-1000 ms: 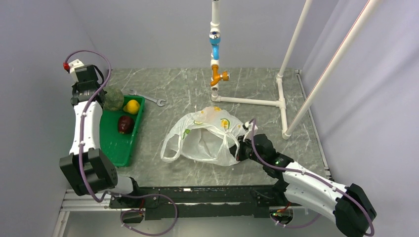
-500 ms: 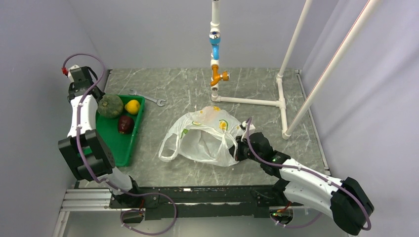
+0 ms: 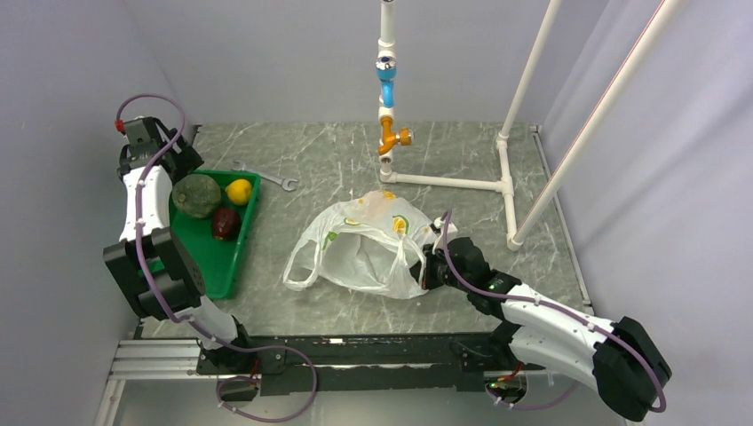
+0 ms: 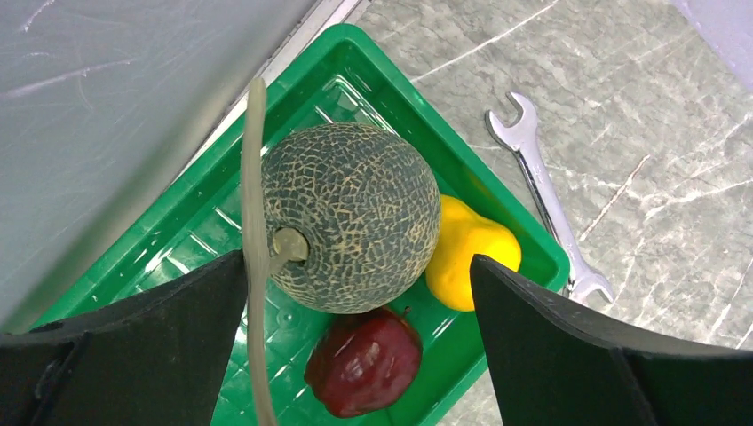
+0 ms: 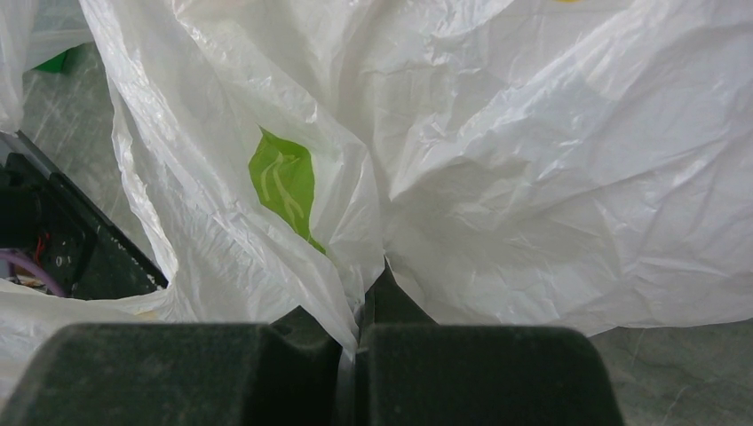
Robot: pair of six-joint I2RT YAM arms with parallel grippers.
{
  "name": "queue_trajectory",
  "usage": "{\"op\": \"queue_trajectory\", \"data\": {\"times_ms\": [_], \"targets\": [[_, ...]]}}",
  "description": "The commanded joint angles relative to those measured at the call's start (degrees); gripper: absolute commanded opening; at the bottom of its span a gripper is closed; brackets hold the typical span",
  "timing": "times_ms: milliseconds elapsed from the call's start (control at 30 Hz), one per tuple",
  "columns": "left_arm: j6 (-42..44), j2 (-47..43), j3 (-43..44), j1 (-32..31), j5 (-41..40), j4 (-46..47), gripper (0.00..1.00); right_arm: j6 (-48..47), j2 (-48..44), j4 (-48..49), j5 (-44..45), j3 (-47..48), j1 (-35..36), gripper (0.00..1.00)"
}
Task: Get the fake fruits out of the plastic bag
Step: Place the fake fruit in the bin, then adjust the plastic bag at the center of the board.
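Observation:
The green netted melon [image 3: 196,195] [image 4: 351,217], the yellow lemon [image 3: 237,191] [image 4: 466,253] and the dark red apple [image 3: 225,223] [image 4: 364,364] lie together in the far end of the green tray [image 3: 209,266] [image 4: 373,53]. My left gripper [image 3: 180,162] [image 4: 355,266] hangs open just above the melon, one finger on each side, not touching it. The white plastic bag [image 3: 368,244] [image 5: 533,177] lies crumpled mid-table. My right gripper [image 3: 428,266] [image 5: 360,319] is shut on a fold of its right edge. The bag's inside is visible from above.
A silver wrench [image 3: 266,176] [image 4: 533,169] lies on the marble top just right of the tray. A white pipe frame [image 3: 444,182] with blue and orange fittings stands at the back and right. The grey wall runs close along the tray's left side.
My left gripper has opened above the melon, which still rests in the tray beside the lemon and apple. The right arm and the bag have barely moved.

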Motion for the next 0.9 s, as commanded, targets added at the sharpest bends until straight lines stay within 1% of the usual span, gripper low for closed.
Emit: {"op": "queue_trajectory", "data": {"times_ms": [0, 133, 200, 300, 433, 533, 600, 700, 733, 767, 867], "targets": [[0.4, -4.4, 0.5, 0.1, 2.5, 0.9, 0.99, 0.6, 0.2, 3.1, -0.2, 2.4, -0.1, 0.0], [1.6, -9.5, -1.4, -0.3, 7.4, 4.2, 1.0, 0.8, 1.7, 2.7, -1.6, 3.9, 0.0, 0.0], [2.0, -12.2, -3.3, -0.6, 12.6, 7.3, 0.99, 0.2, 1.2, 1.4, -1.7, 4.2, -0.1, 0.0], [3.6, -14.9, -5.7, -1.9, 20.8, 11.5, 0.93, -0.7, -1.0, -1.1, -0.4, 4.4, -0.1, 0.0], [4.6, -17.3, -6.1, -4.3, 25.2, 11.7, 0.92, -1.7, -3.2, -1.3, 0.1, 3.5, -0.1, 0.0], [5.7, -20.2, -9.0, -8.2, 27.4, 14.8, 0.91, 0.5, -5.7, 0.8, -0.4, 0.6, -0.1, 0.0], [6.3, -21.1, -10.1, -12.2, 29.5, 16.5, 0.91, 3.1, -9.1, 5.6, -3.4, -3.5, -0.4, 0.0], [9.4, -21.9, -9.8, -20.8, 31.0, 16.2, 0.91, 6.9, -10.9, 10.8, -5.7, -8.4, -0.7, 0.0], [10.8, -22.5, -10.1, -24.4, 30.6, 16.0, 0.91, 7.9, -10.7, 11.1, -5.6, -8.8, -0.9, 0.0], [13.1, -23.1, -10.3, -29.2, 29.7, 15.8, 0.9, 9.1, -10.4, 11.8, -5.9, -9.3, -1.1, 0.0], [17.4, -24.4, -10.5, -39.7, 24.5, 14.2, 0.91, 12.1, -11.0, 14.5, -7.8, -11.9, -2.6, 0.0]]}}
